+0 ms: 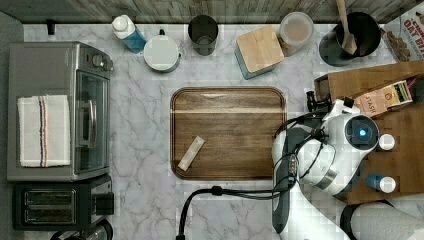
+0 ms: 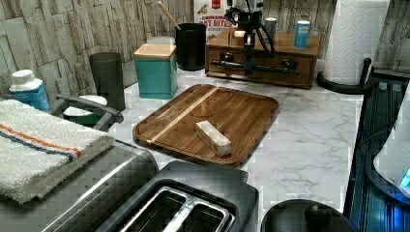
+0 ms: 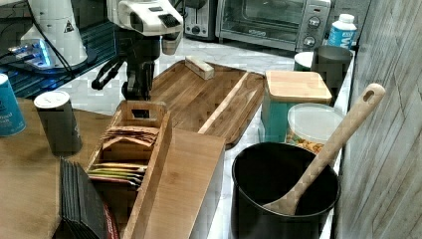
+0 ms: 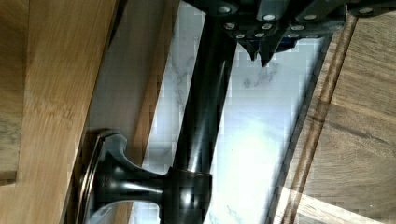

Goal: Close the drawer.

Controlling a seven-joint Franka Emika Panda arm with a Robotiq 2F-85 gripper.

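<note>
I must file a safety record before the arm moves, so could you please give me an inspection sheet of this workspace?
Surface: white marble counter.
Job's things: drawer stands open out of its cabinet, packets inside; black bar handle on its front.
Clutter: wooden tray holding a small block; teal box; black pot with wooden spoon; toaster oven with towel on top.
Tool: the tool is low, just in front of the drawer's front panel.
Cables: black cable lies on the counter.
Surroundings: stone-look wall; paper roll.
</note>
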